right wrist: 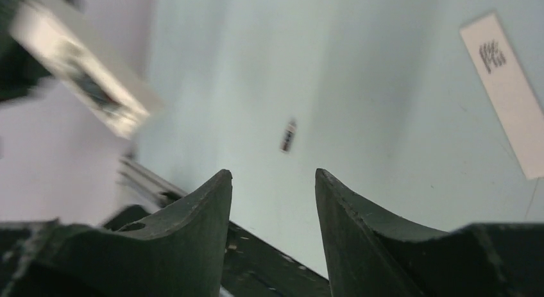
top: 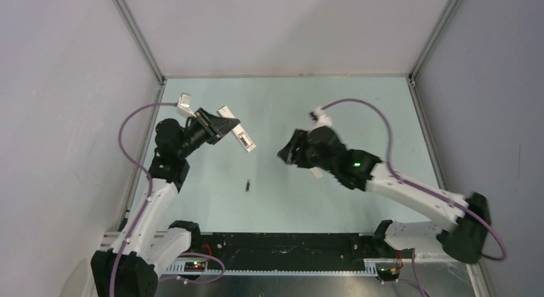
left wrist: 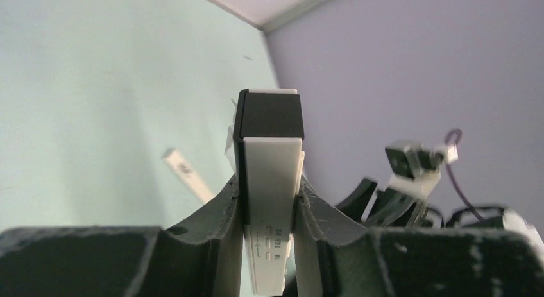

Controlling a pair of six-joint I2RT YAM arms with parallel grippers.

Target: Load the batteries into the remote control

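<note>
White, slim, bar-shaped remote control [left wrist: 272, 162] clamped within left claw [left wrist: 269, 185]; black curved right claw [right wrist: 272, 175] agape, empty.

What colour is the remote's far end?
Black; the remote body is white. Left wrist view shows it best.

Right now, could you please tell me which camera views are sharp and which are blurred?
Left wrist view: background blurred, the remote control crisp. Right wrist view: motion-blurred, the remote control smeared at upper left, the battery soft. Top external view: mostly sharp, only the right arm slightly smeared at its far end.
</note>
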